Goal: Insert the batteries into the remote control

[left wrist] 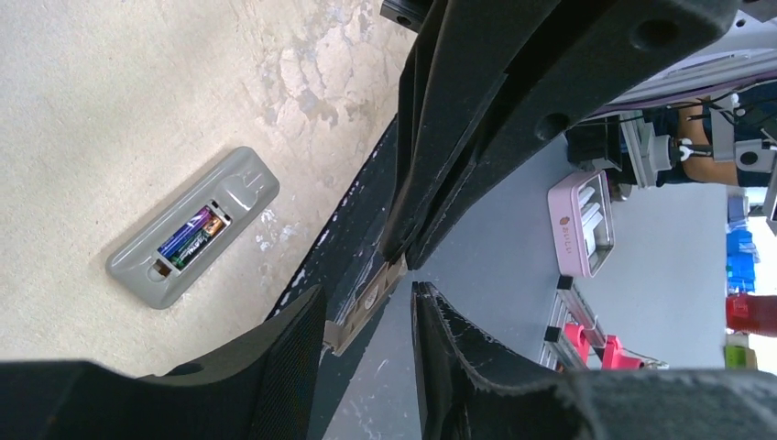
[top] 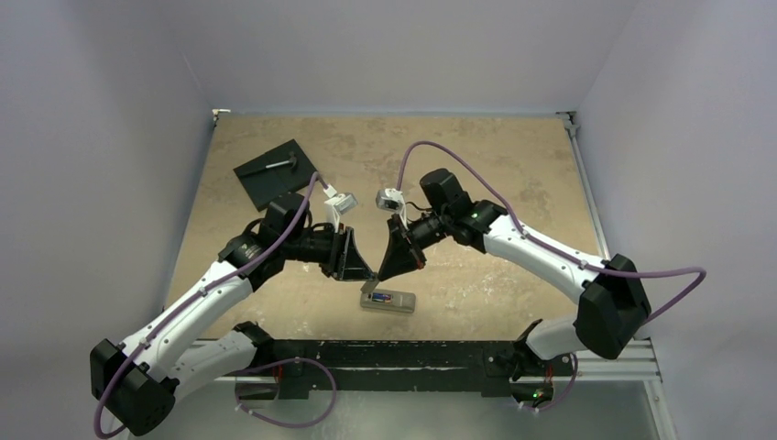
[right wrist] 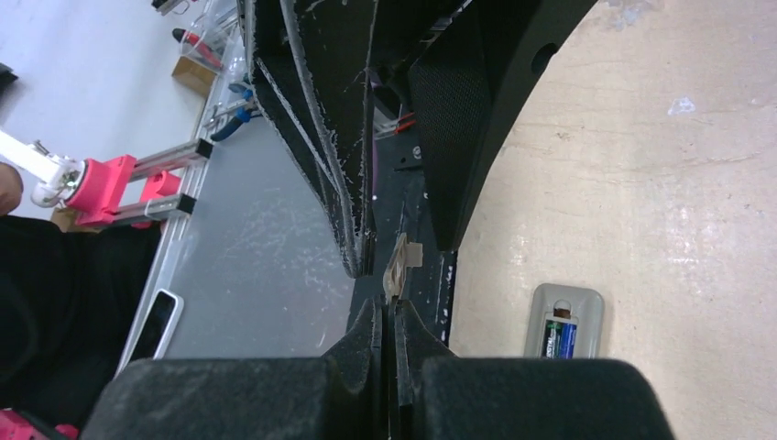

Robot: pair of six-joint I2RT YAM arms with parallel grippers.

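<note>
Holding both batteries (left wrist: 192, 236): remote control (left wrist: 137, 263) recess | left gripper (left wrist: 366, 316) apart | right gripper (right wrist: 386, 312) clamped on tan tab (right wrist: 399, 261)

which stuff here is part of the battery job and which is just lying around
Job: remote control, back up; batteries in its recess; small flat grey piece, likely its cover, pinched in the right gripper.
Lying about: black slab; grey hammer-like tool on it.
</note>
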